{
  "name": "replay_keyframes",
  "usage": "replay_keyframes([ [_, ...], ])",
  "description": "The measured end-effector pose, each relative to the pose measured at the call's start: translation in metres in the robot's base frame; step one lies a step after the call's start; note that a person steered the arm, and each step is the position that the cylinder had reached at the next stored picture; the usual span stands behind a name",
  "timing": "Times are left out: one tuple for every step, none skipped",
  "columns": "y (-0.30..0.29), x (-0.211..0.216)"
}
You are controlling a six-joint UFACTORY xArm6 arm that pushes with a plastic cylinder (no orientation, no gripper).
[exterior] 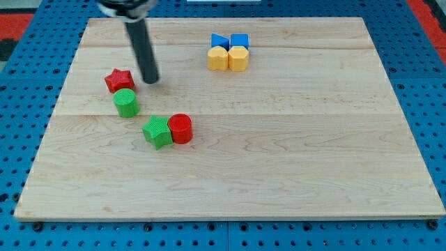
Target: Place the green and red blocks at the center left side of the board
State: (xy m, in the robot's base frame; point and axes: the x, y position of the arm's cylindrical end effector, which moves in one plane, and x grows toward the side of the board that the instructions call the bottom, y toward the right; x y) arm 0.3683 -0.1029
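A red star block (119, 80) lies at the view's left, with a green cylinder (126, 102) touching it just below. A green star block (157, 132) and a red cylinder (180, 128) sit side by side, touching, lower and a little to the right. My tip (150, 80) rests on the board just right of the red star, with a small gap between them, and above and right of the green cylinder.
Near the view's top centre stands a tight cluster: a blue triangle (219, 41), a blue cube (240, 41), and two yellow blocks (218, 58) (238, 59) below them. The wooden board (279, 160) lies on a blue pegboard.
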Motion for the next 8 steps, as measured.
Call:
replay_keyframes([
  [0.034, 0.021],
  [0.034, 0.046],
  [0.031, 0.051],
  [0.031, 0.064],
  [0.007, 0.069],
  [-0.048, 0.063],
  [-0.06, 0.054],
  [0.006, 0.053],
])
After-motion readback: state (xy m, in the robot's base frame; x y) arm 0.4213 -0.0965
